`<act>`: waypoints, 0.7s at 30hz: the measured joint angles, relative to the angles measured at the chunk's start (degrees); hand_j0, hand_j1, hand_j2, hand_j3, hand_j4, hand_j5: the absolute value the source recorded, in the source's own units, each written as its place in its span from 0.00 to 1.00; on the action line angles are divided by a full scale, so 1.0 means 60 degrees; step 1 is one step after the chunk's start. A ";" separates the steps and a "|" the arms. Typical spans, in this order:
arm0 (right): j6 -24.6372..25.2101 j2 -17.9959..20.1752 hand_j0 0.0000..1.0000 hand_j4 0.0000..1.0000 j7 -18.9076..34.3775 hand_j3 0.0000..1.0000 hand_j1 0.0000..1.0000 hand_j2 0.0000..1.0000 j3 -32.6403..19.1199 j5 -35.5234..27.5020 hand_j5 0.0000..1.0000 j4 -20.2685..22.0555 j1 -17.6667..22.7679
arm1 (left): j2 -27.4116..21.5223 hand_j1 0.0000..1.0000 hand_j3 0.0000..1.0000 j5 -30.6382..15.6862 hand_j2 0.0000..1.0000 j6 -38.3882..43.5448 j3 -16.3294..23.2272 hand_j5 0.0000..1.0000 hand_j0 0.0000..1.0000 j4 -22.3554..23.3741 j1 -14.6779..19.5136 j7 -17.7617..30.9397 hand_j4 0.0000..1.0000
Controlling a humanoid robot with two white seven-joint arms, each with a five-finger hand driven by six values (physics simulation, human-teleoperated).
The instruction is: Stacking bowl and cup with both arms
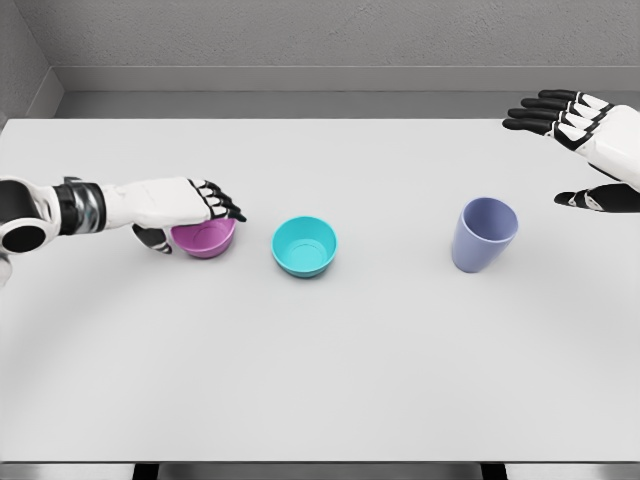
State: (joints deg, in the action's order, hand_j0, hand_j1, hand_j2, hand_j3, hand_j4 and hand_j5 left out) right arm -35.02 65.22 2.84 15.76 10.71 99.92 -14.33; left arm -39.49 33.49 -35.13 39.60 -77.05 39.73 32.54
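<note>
Head view, left hand (pixel 190 205) grasping round pink bowl (pixel 205 240), smooth teal bowl (pixel 305 246), tapered lavender cup (pixel 484 234), right hand (pixel 590 140) released, fingers spread.

A white table (pixel 320 380) is spanning nearly the whole view. A grey wall (pixel 330 35) is running behind its far edge. A grey floor strip (pixel 300 104) is lying between them.

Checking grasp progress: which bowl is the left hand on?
The pink bowl; the left hand covers its rim, while the teal bowl sits untouched beside it.
</note>
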 measured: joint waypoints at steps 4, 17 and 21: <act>0.0000 0.0000 1.00 1.00 0.0000 1.00 1.00 1.00 0.0000 0.0001 1.00 0.0000 0.0000 | 0.0019 1.00 1.00 -0.0003 1.00 0.0002 0.0099 1.00 1.00 0.0029 0.0000 -0.0002 1.00; 0.0000 0.0000 1.00 1.00 0.0000 1.00 1.00 1.00 0.0000 0.0000 1.00 0.0000 0.0000 | 0.0024 0.55 0.55 -0.0071 0.55 0.0037 0.0067 0.55 0.55 0.0034 0.0000 0.0162 0.55; 0.0000 0.0000 1.00 1.00 0.0000 1.00 1.00 1.00 0.0000 0.0001 1.00 0.0000 0.0000 | 0.0025 0.48 0.48 -0.0040 0.48 0.0021 0.0063 0.48 0.48 0.0036 0.0000 0.0265 0.48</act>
State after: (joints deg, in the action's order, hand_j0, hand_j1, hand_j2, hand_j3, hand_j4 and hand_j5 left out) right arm -35.02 65.22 2.85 15.76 10.72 99.92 -14.33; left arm -39.34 33.25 -35.01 39.98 -76.83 39.73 34.13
